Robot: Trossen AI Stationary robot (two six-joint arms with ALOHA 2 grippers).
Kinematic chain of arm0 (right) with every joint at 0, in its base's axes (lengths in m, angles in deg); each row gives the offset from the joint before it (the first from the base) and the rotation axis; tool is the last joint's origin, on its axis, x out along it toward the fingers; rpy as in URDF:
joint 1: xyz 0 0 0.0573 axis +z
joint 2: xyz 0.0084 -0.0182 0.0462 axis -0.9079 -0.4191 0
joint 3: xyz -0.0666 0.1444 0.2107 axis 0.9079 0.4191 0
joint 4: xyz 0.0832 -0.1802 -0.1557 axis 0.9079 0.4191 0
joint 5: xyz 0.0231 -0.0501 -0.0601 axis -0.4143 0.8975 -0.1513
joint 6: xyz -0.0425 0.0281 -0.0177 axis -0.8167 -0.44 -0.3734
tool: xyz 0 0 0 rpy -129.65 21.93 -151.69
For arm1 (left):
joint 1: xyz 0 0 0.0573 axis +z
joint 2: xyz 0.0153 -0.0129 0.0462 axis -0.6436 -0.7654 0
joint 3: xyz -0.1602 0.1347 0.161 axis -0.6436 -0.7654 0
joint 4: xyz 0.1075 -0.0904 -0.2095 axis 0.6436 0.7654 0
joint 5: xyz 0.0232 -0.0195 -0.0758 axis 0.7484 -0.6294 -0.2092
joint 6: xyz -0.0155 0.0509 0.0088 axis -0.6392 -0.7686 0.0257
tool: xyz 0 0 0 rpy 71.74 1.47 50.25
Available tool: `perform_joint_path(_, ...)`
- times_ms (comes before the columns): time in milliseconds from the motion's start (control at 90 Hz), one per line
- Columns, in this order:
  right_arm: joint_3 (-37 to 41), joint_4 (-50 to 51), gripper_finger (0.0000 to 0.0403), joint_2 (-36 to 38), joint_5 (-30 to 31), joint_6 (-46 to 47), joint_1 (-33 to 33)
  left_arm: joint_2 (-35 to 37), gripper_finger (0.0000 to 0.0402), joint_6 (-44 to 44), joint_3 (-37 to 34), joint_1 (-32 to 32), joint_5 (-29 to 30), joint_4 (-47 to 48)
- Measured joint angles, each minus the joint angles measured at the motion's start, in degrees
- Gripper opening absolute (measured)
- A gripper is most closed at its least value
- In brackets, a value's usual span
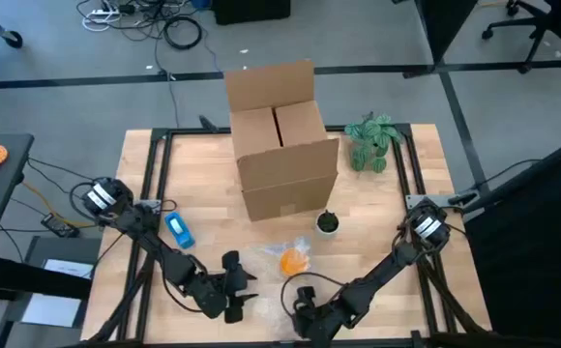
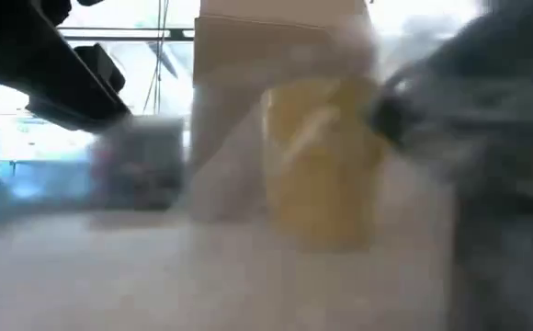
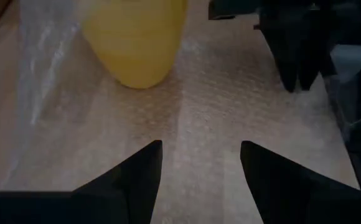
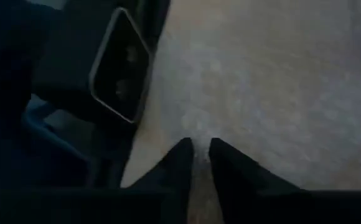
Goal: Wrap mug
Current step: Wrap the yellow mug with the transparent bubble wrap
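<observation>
A yellow-orange mug [image 1: 293, 259] [image 3: 137, 37] stands upright on a clear sheet of bubble wrap [image 1: 273, 275] [image 3: 224, 99] that lies flat near the table's front edge. My left gripper [image 1: 242, 290] [image 3: 199, 155] hovers open low over the wrap, on the near left of the mug, with nothing between its fingers. My right gripper [image 1: 305, 298] [image 4: 199, 149] is at the wrap's near edge, in front of the mug, with its fingers slightly apart over the sheet. My right gripper has its fingertips [image 3: 295, 81] slightly apart over the bubble wrap near its front edge [image 4: 199, 134], coming from above and slanting down. The sheet around the tips lies flat on the table.
An open cardboard box [image 1: 280, 145] stands behind the mug at the table's centre. A small dark cup [image 1: 328, 223] sits to its right, a green plant [image 1: 372, 143] at the far right, and a blue object [image 1: 179, 230] on the left.
</observation>
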Motion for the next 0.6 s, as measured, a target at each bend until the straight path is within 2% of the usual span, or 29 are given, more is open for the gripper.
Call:
perform_joint_path(144,0.31,4.08,0.0003,3.3,1.64,2.44,0.02,1.01,0.0202,-0.02,1.86,-0.43,0.39,3.66)
perform_joint_path(300,0.2,7.7,0.0001,8.64,5.01,2.86,0.24,1.47,0.0199,1.46,7.1,-2.58,2.98,16.32)
perform_joint_path(456,0.18,11.1,0.0,12.87,8.57,3.28,0.25,1.47,0.0178,4.83,11.95,-6.38,9.21,29.55)
perform_joint_path(600,0.11,13.86,0.0,15.32,11.1,3.37,0.02,1.45,0.0157,7.19,12.22,-10.67,9.73,33.12)
